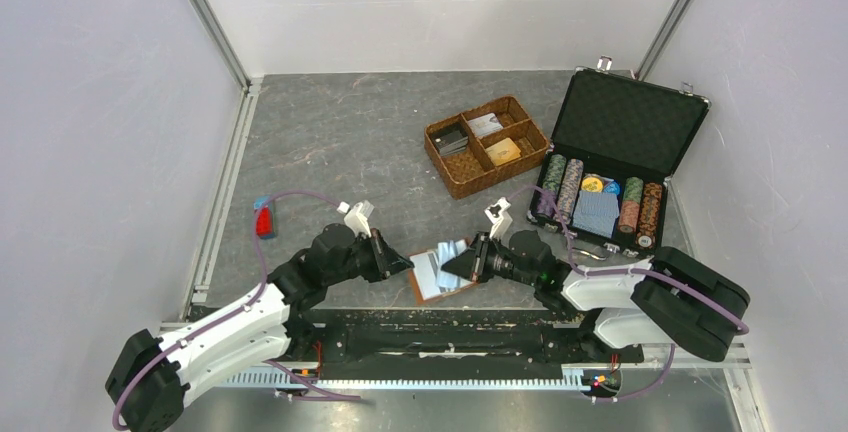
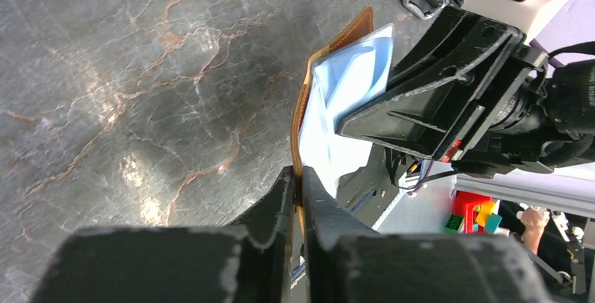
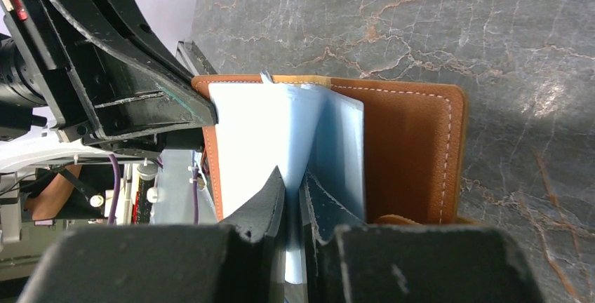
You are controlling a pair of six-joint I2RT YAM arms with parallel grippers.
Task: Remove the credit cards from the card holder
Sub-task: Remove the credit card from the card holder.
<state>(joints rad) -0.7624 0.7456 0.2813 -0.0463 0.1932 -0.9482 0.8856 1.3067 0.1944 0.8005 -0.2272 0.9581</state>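
The tan leather card holder is held open above the table between my two grippers, its pale blue-grey sleeves fanned up. My left gripper is shut on the holder's leather edge, the jaws pinching it. My right gripper is shut on one pale blue sleeve, its jaws closed round it beside the brown cover. No card shows in the sleeves. A golden-orange credit card lies in the woven basket.
The woven brown basket stands behind the holder and holds other flat cards. An open black case at the right holds striped poker chips and a blue-patterned deck. A small red and blue object lies at the left.
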